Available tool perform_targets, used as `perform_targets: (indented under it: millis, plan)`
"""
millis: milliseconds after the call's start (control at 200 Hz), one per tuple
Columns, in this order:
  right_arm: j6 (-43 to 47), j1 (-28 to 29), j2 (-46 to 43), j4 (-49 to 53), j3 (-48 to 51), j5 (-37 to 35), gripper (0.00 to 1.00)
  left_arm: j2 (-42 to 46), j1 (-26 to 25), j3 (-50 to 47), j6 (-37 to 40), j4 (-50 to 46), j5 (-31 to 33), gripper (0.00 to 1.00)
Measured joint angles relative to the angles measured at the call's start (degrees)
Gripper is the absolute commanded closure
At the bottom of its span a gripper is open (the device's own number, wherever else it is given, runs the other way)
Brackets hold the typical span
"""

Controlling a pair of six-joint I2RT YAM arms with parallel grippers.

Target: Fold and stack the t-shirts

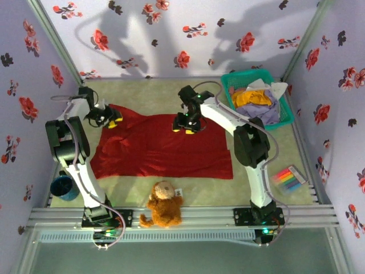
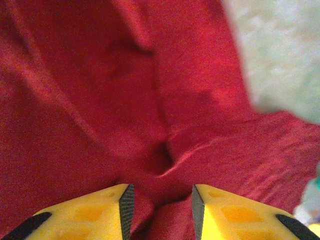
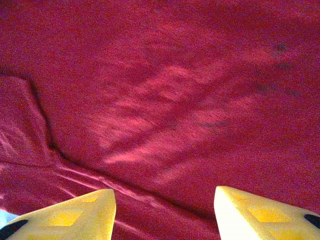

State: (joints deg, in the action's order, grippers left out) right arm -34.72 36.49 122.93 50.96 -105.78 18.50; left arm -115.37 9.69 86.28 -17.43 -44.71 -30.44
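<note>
Large deep-red cloth t-shirt (image 1: 162,151) spread flat mid-table. At its far-left corner, left gripper (image 1: 112,121); on far hem, right gripper (image 1: 186,129). Both jaws apart, nothing clamped, seemingly poised to pinch that edge. Beyond, teal mesh basket (image 1: 245,73) holds other shirts (image 1: 255,98).

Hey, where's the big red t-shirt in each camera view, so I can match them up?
Top external: red t-shirt spread flat, centre of frame.
Left wrist: its creased cloth beneath the left gripper, table top right.
Right wrist: its smoother cloth beneath the right gripper.
Shared landmark: yellow fingers, at the shirt's far-left corner and far edge from above.
</note>
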Motion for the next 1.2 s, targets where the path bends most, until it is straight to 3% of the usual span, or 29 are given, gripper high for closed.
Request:
perform_targets:
  millis: [210, 470, 585, 730, 980, 1200]
  plan:
    - [-1.9, 1.5, 5.9, -1.9, -6.9, 2.2, 0.44, 0.0, -1.2, -2.4, 5.6, -3.1, 5.0, 0.63]
    - [-3.5, 2.8, 9.7, -3.5, -11.5, 4.3, 0.44, -1.0, -3.1, -3.1, 8.1, -4.5, 5.4, 0.61]
    - [-4.4, 3.2, 10.2, -4.2, -11.7, 4.7, 0.44, -1.0, -3.3, -3.2, 8.3, -5.0, 5.4, 0.75]
    - [-5.4, 3.7, 12.0, -5.6, -12.5, 5.6, 0.44, -1.0, -3.3, -3.2, 8.5, -5.3, 5.4, 1.00]
    - [-7.2, 4.4, 13.4, -7.5, -12.9, 6.1, 0.44, -0.5, -3.3, -3.4, 8.1, -4.2, 5.5, 1.00]
    - [-8.7, 4.6, 13.4, -10.0, -12.9, 6.7, 0.44, 5.7, -3.3, -7.7, 3.5, 0.9, 8.0, 1.00]
